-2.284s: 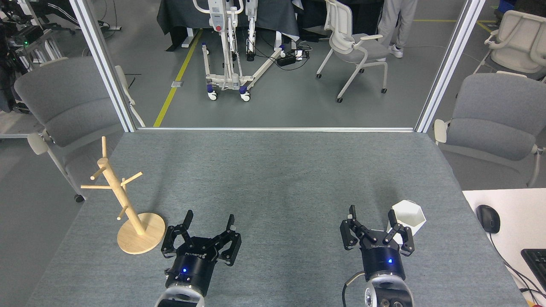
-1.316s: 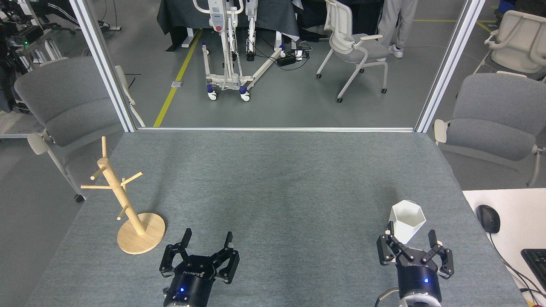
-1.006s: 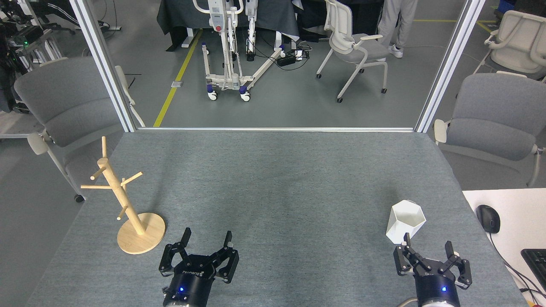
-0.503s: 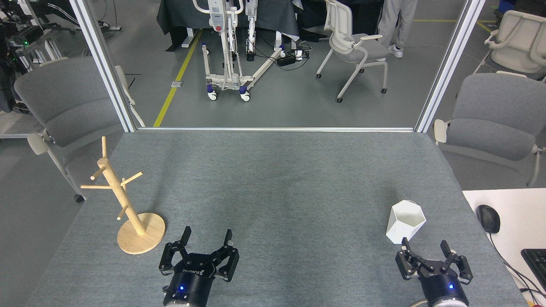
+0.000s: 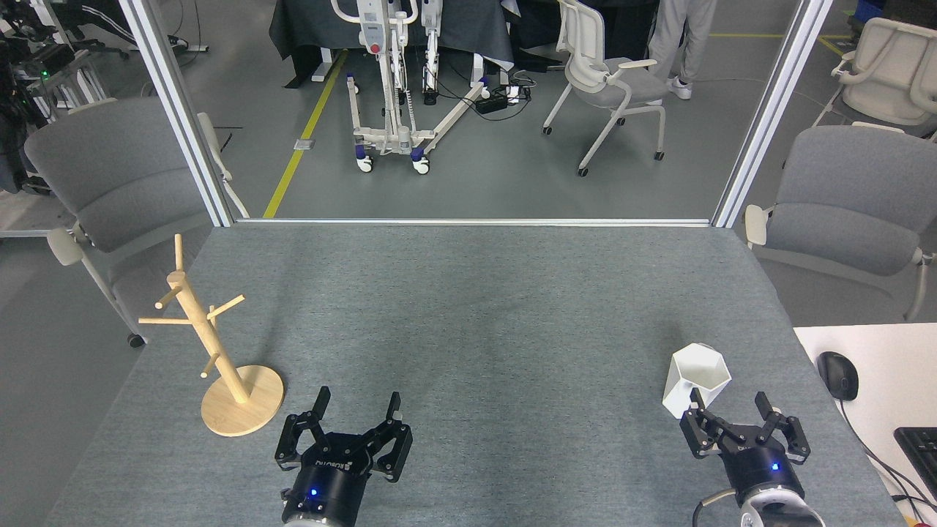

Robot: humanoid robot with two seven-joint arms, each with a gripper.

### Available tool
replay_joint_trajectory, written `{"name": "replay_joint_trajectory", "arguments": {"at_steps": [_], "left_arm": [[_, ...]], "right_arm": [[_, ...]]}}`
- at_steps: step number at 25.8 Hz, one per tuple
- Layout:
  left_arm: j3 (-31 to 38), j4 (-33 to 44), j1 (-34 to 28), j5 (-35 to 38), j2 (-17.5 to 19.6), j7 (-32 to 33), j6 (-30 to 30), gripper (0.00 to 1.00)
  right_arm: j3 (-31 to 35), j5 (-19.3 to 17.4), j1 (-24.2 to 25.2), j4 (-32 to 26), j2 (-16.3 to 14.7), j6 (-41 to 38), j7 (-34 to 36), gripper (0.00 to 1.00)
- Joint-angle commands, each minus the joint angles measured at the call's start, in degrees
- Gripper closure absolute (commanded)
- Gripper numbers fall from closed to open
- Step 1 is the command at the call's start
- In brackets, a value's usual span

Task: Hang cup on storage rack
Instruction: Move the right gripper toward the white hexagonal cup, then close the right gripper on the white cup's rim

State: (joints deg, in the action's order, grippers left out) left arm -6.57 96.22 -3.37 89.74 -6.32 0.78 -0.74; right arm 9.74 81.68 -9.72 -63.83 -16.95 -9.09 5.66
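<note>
Cup (image 5: pixel 697 379) sits upright on the grey table (image 5: pixel 476 307), near the front right corner, rim open to the camera, handle not visible from here. Right gripper (image 5: pixel 729 406) is just in front of the cup, fingers spread wide and empty; left fingertip overlaps the cup's lower edge in the view, contact cannot be told. Blue light shows on its wrist.

Rack (image 5: pixel 212 351) stands at the table's front left, post up from a round base, pegs all bare. Well apart from the cup, the whole table width between them.

Left gripper (image 5: pixel 357 407) is low at the front, just right of the rack base, not touching it. Fingers wide, nothing held. Blue light on the wrist too.

Mouse (image 5: pixel 837 375) and a keyboard (image 5: pixel 921 448) corner lie on a white desk (image 5: pixel 878 351) right of the table. Grey chairs (image 5: pixel 849 197) at both sides of the table. Beyond the far edge: metal frame posts (image 5: pixel 176 110), white wheeled stand (image 5: pixel 392 80), yellow floor line (image 5: pixel 304 132), another chair, a person's legs (image 5: pixel 681 36) at top.
</note>
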Motion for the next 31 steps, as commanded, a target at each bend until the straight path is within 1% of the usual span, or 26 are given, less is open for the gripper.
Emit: {"name": "replay_joint_trajectory", "arguments": {"at_steps": [1, 5, 12, 19, 31], "left_arm": [[0.0, -0.1, 0.4, 0.0, 0.0, 0.0, -0.1, 0.00], [-0.1, -0.2, 0.4, 0.0, 0.1, 0.0, -0.1, 0.00], [-0.1, -0.3, 0.3, 0.0, 0.2, 0.0, -0.1, 0.00], [-0.1, -0.3, 0.4, 0.0, 0.1, 0.0, -0.1, 0.00], [-0.1, -0.9, 0.8, 0.0, 0.0, 0.0, -0.1, 0.00]], "right_arm": [[-0.2, 0.1, -1.7, 2.4, 0.2, 0.0, 0.0, 0.00], [-0.3, 0.6, -2.8, 4.1, 0.6, 0.1, 0.0, 0.00], [-0.6, 0.6, -2.9, 4.5, 1.0, 0.2, 0.0, 0.00], [-1.8, 0.5, -5.3, 6.1, 1.0, 0.4, -0.1, 0.00], [-1.8, 0.1, -6.8, 7.8, 1.0, 0.7, -0.1, 0.00]]}}
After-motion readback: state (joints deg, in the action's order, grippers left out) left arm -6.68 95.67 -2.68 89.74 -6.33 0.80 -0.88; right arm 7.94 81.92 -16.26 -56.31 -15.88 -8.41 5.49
